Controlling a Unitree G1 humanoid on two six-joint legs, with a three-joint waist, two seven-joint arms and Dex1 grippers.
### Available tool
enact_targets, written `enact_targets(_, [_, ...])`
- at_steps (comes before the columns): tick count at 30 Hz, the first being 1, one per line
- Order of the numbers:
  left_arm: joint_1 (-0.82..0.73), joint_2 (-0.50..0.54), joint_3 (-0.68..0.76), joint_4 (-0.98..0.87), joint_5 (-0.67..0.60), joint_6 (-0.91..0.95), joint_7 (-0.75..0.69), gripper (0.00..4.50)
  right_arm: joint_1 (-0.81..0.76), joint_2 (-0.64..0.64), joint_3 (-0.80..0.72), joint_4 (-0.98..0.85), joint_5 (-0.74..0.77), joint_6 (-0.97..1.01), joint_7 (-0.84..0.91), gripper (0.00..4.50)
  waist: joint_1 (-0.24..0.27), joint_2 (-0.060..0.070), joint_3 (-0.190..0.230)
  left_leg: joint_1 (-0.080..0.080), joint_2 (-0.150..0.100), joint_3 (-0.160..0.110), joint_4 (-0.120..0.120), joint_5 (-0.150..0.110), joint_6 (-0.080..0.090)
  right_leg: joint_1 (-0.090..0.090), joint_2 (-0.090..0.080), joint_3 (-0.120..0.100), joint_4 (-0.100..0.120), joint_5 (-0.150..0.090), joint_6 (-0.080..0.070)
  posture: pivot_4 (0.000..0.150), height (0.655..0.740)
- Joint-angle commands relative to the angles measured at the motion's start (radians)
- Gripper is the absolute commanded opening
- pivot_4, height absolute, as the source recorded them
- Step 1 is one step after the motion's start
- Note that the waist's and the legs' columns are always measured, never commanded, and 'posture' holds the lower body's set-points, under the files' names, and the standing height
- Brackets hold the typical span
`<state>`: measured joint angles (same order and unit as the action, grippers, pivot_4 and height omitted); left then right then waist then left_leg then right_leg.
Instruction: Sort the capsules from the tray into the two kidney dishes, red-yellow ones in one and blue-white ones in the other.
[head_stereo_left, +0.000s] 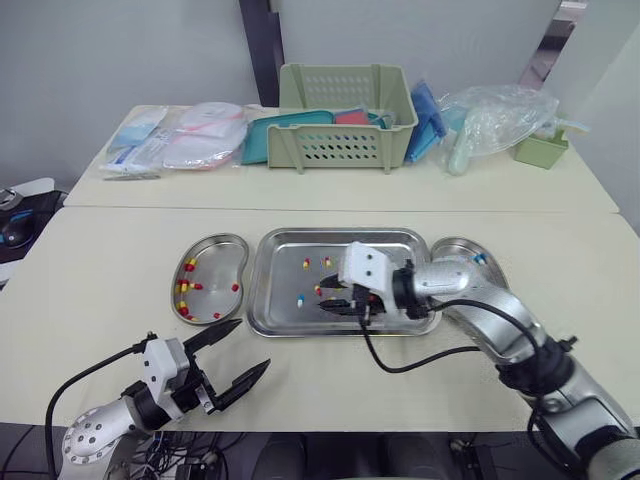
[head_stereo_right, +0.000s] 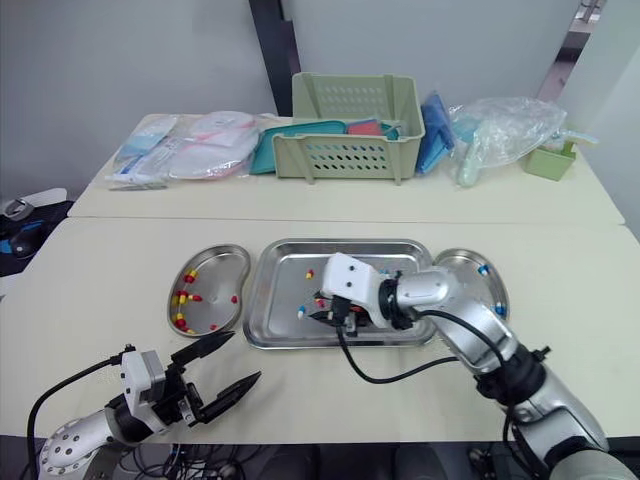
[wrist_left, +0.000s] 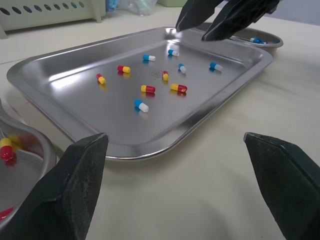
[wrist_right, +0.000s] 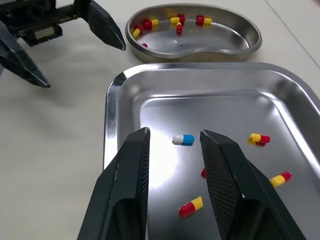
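A steel tray (head_stereo_left: 385, 250) lies mid-table holding several loose capsules, both red-yellow and blue-white. To its left, a kidney dish (head_stereo_left: 215, 262) holds several red-yellow capsules. The kidney dish on the right (head_stereo_left: 455, 250) holds blue-white capsules (head_stereo_left: 479, 259). My right gripper (head_stereo_left: 328, 301) hovers partly open low over the tray's middle. A blue-white capsule (wrist_right: 183, 139) lies just ahead of its fingertips, and a red-yellow one (wrist_right: 191, 206) lies between its fingers. My left gripper (head_stereo_left: 253, 343) is wide open and empty over bare table, in front of the tray's near left corner.
On the rear table stand a green basket (head_stereo_left: 345, 118), sealed packets (head_stereo_left: 180, 135), a clear plastic bag (head_stereo_left: 495, 120) and a small green box (head_stereo_left: 541, 150). The right arm's cable (head_stereo_left: 420, 362) loops over the table in front of the tray.
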<state>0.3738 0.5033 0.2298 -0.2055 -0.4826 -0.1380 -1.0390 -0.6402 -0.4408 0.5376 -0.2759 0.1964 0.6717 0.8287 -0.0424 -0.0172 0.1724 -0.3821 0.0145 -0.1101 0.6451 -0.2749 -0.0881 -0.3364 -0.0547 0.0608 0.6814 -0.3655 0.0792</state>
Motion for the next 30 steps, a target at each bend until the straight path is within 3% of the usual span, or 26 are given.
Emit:
enact_targets(1, [-0.005,0.012,-0.003,-0.027,-0.006,-0.006,-0.002,4.5,-0.056,0.061,0.028,0.084,-0.049,-0.012,-0.013,1.7,-0.002,0.0,0.0,0.0,0.0,0.0,0.0,0.0,0.0,0.0,0.0,0.0,0.0,0.0,0.0,0.15,0.74])
enact_targets(16, [-0.008,0.024,-0.003,-0.042,-0.013,0.006,0.006,4.5,-0.137,0.232,0.067,0.333,-0.164,-0.072,-0.011,1.7,-0.014,0.001,0.0,0.0,0.0,0.0,0.0,0.0,0.0,-0.001,0.0,0.0,0.001,0.0,0.0,0.15,0.74])
enact_targets(30, [0.003,0.02,-0.003,-0.055,-0.011,0.013,0.01,4.5,-0.137,0.294,0.072,0.415,-0.206,-0.042,-0.006,1.7,-0.017,0.001,0.001,0.0,0.0,0.0,-0.001,0.0,0.0,-0.002,0.0,0.001,0.001,0.0,0.0,0.15,0.74])
